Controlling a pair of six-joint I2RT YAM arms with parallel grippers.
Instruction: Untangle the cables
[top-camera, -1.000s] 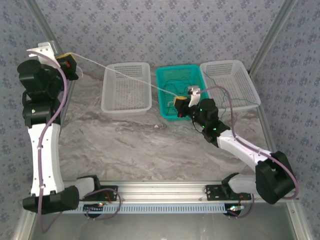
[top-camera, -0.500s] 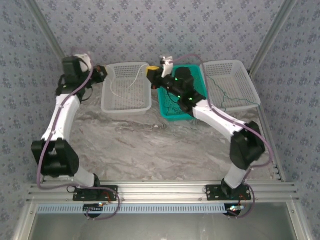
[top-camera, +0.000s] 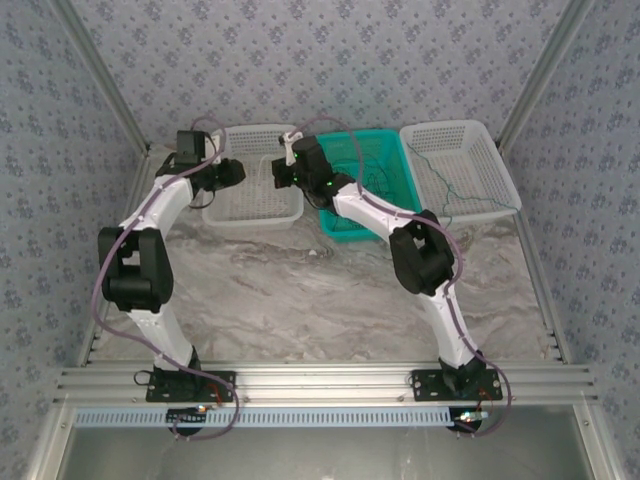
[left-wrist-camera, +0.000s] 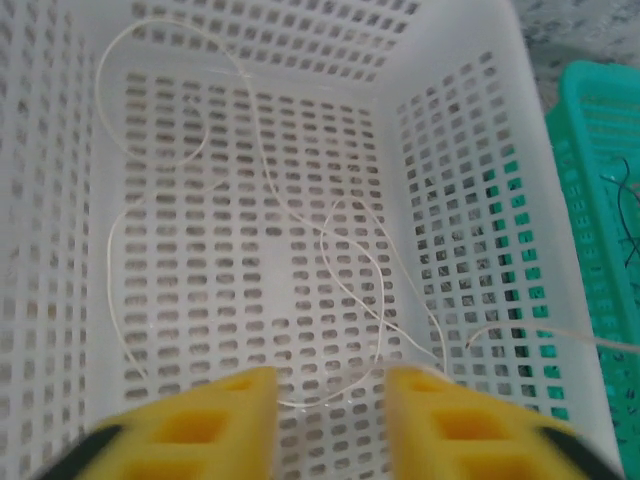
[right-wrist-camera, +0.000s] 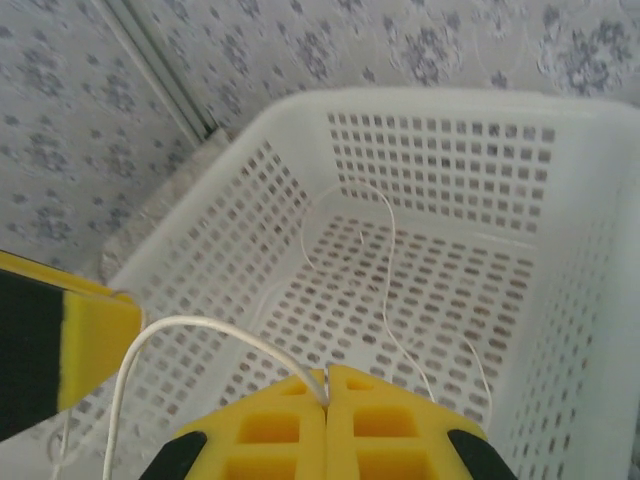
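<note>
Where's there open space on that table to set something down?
The marble tabletop lies bare from the near rail to the teal basket. Crowded: left gripper and right gripper over the left white basket, which holds a whitish cable.

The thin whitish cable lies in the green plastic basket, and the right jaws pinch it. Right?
Wrong basket. The thin whitish cable lies in the white slotted plastic basket, as the right wrist view shows. The right gripper does pinch it in its jaws.
</note>
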